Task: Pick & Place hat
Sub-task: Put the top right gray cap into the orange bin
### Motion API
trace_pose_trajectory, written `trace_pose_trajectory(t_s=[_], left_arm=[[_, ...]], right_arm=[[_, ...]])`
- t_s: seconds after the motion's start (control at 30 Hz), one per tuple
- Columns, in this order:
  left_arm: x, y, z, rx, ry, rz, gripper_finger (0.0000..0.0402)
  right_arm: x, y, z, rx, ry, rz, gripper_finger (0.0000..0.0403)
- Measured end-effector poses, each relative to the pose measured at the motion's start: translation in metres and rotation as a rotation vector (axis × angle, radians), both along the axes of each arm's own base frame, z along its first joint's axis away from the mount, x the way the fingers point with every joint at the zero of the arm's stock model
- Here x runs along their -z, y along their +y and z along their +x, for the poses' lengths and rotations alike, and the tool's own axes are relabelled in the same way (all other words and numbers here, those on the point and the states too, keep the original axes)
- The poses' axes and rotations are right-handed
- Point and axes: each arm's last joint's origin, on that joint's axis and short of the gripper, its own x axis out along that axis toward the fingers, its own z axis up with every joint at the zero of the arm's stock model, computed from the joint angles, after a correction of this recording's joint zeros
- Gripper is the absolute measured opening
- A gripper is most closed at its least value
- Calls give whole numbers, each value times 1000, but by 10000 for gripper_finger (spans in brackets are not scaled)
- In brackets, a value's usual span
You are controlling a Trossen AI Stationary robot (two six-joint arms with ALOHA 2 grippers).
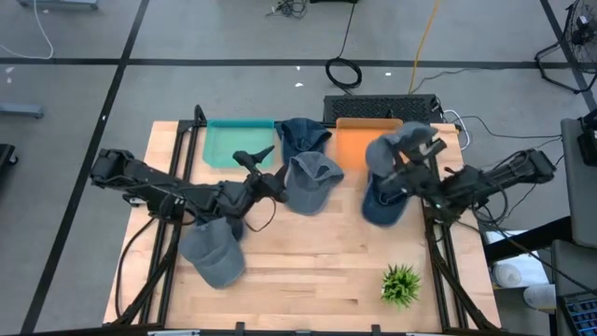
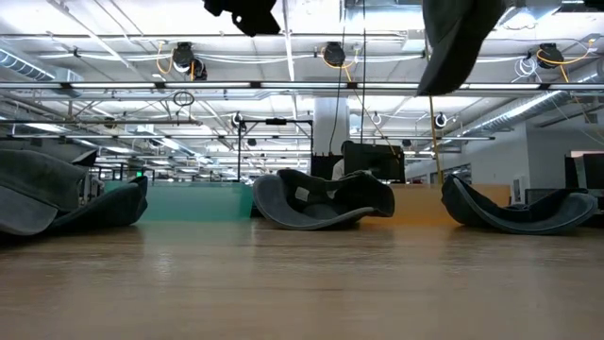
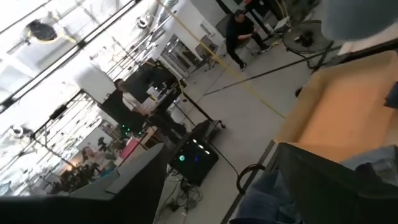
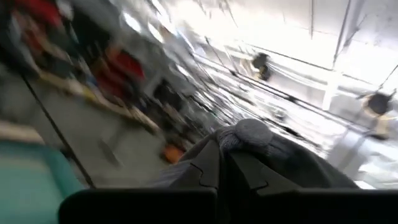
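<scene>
The hats (image 1: 312,183) are grey (two darker, blue (image 1: 300,136)). The trays are teal (image 1: 224,145) and orange (image 1: 353,142). The plant (image 1: 401,285) is green, the table (image 1: 317,252) pale wood.

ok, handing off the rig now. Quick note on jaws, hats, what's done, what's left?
Left gripper: jaws open, empty, raised beside the teal tray.
Right gripper: jaws shut on a grey fabric cap, lifted over the orange tray.
Other hats: dark blue cap between the trays, grey cap mid-table, blue cap below the orange tray, grey cap front left.
Done: one cap picked up.
Left: probably set the lifted cap down, then the rest; no hat clearly sits inside a tray yet.
</scene>
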Motion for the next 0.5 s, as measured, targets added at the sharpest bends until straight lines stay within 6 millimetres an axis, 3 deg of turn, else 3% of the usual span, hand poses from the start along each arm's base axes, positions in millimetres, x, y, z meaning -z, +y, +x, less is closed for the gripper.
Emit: trace_pose_trajectory(t_s=[0.17, 0.3, 0.5], left_arm=[[2, 6, 3, 62, -58, -52, 310], [3, 10, 5, 129, -78, -78, 316], [7, 21, 8, 163, -76, -114, 310]], right_arm=[[-8, -15, 24, 158, 212, -47, 0], [-12, -27, 33, 237, 318, -80, 0], [-3, -45, 40, 227, 472, -148, 0]])
